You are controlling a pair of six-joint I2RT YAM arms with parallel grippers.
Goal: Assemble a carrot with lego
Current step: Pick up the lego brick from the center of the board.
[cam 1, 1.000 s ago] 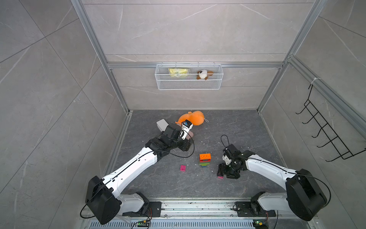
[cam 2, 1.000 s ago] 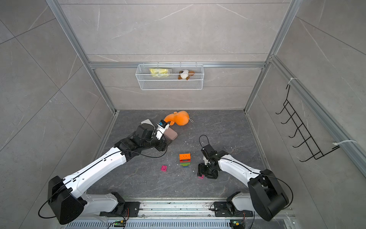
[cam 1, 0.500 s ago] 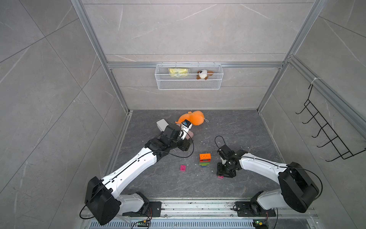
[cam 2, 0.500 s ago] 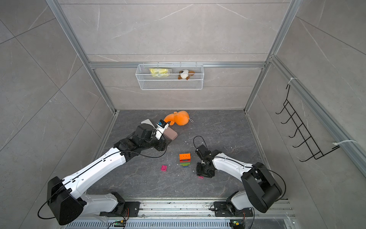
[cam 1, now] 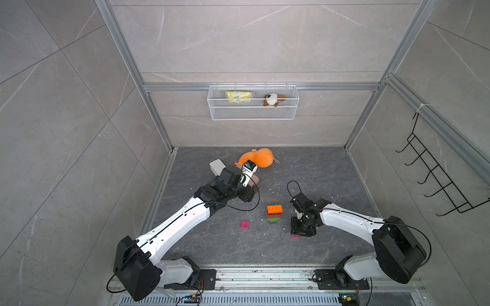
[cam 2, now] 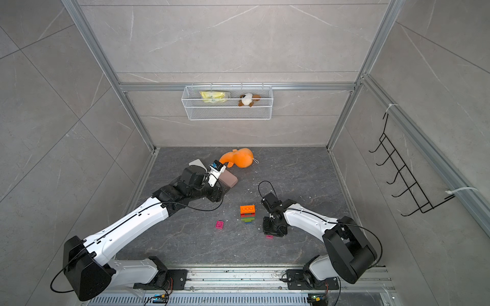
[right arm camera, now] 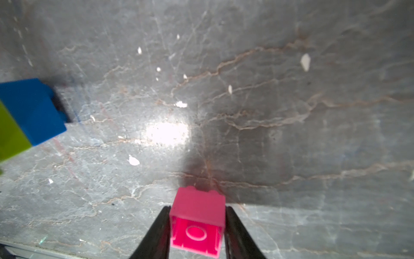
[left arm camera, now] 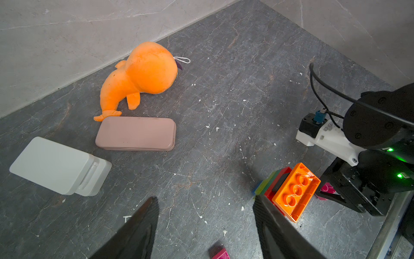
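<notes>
1. Table [cam 1: 318, 172]: dark grey, stone-patterned, walled on three sides.

2. Carrot [cam 1: 274, 214] [cam 2: 247, 213]: near the middle of the table, between the two arms. In both top views the orange brick [left arm camera: 295, 192] is uppermost, hollow side up, with three round tubes showing. Red and green layers follow below it. The blue tip [right arm camera: 31, 112] is lowest and appears to rest on the table. The stack is free of both grippers.

3. Right gripper [right arm camera: 197, 210] [cam 1: 301, 233]: points down at the table, just beside the carrot on the right arm's side. Its jaws are pressed against two opposite faces of a pink brick [right arm camera: 197, 226] [cam 2: 269, 236], pinching it. The face with a round ring is turned toward the right wrist camera. Whether this brick is clear of the table cannot be told.

4. Left gripper [left arm camera: 205, 215]: jaws spread, above bare table. It is high up and well away from the carrot.

5. Second pink brick [cam 1: 245, 224] [cam 2: 219, 224]: loose on the table, on the left arm's side of the carrot, apart from it.

6. Other items:
- Orange plush [cam 1: 258, 158], near the back wall.
- Pink case [left arm camera: 136, 133], touching the plush tail.
- White case [left arm camera: 51, 164], beside the pink case.
- Wire basket [cam 1: 253, 114], on the back wall.
</notes>
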